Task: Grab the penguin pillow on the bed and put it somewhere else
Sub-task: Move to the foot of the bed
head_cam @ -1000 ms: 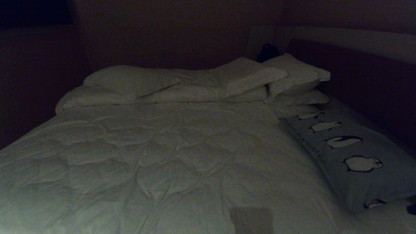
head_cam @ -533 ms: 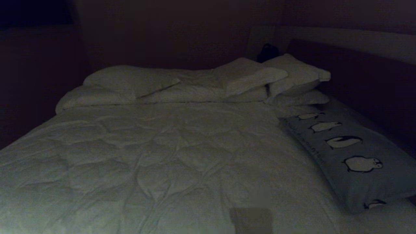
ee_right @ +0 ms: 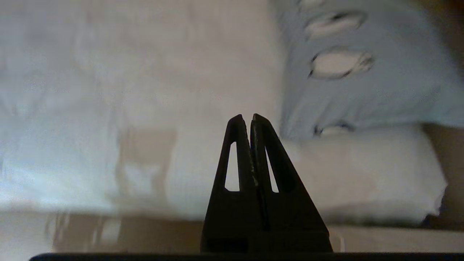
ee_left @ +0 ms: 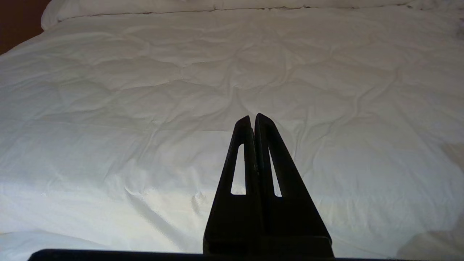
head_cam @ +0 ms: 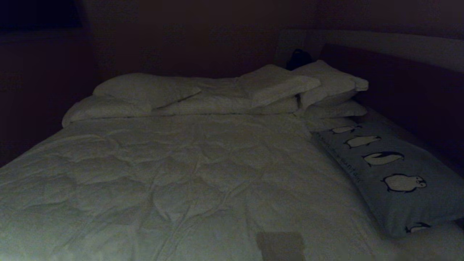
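Observation:
The penguin pillow [head_cam: 391, 174], long and grey-blue with a row of black-and-white penguins, lies along the right side of the bed [head_cam: 188, 174] beside the dark headboard. Neither arm shows in the head view. My right gripper [ee_right: 246, 117] is shut with nothing in it, hanging off the bed's near edge, short of the penguin pillow [ee_right: 362, 72]. My left gripper [ee_left: 252, 117] is shut and empty, held over the white comforter [ee_left: 145, 108].
Plain white pillows [head_cam: 275, 87] are stacked at the far end of the bed, with more folded bedding [head_cam: 141, 90] to their left. A dark headboard [head_cam: 409, 90] runs along the right side. Dark walls close in at the back and left.
A dark shape at the lower right edge of the head view, beside the pillow's near end, has gone out of the picture. The pillow and bedding have not moved.

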{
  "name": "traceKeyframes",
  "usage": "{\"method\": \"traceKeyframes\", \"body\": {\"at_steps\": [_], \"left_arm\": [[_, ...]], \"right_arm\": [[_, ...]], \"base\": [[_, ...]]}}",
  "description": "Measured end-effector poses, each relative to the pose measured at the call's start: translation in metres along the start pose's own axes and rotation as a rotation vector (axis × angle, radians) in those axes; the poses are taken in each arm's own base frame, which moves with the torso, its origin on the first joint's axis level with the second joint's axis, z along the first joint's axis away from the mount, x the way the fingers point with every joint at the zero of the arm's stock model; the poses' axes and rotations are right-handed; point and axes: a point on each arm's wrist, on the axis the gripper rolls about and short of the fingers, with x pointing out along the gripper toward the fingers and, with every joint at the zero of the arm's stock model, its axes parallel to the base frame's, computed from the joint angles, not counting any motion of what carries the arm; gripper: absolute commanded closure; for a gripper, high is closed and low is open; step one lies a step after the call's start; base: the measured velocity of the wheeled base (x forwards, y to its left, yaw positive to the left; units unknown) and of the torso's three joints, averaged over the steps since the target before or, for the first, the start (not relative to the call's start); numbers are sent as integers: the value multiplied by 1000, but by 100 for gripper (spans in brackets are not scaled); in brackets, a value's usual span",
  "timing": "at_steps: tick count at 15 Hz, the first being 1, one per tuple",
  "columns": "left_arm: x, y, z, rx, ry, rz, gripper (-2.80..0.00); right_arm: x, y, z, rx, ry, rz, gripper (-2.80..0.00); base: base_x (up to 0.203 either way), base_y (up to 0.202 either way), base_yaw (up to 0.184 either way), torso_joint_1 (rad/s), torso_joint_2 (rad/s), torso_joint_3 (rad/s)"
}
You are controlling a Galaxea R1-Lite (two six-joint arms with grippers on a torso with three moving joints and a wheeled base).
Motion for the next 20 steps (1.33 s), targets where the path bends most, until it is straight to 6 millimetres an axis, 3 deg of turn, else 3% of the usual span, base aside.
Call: {"method": "traceKeyframes", "body": {"at_steps": [12,20], "left_arm": [[0,0,0,0,0,0,0],[0,0,0,0,0,0,0]], "right_arm": [[-37,-1,-37,33,-202,-21,0],[-51,1,-34,5,-376,-42,0]], "base": [[0,0,0,0,0,0],[0,0,0,0,0,0]]}}
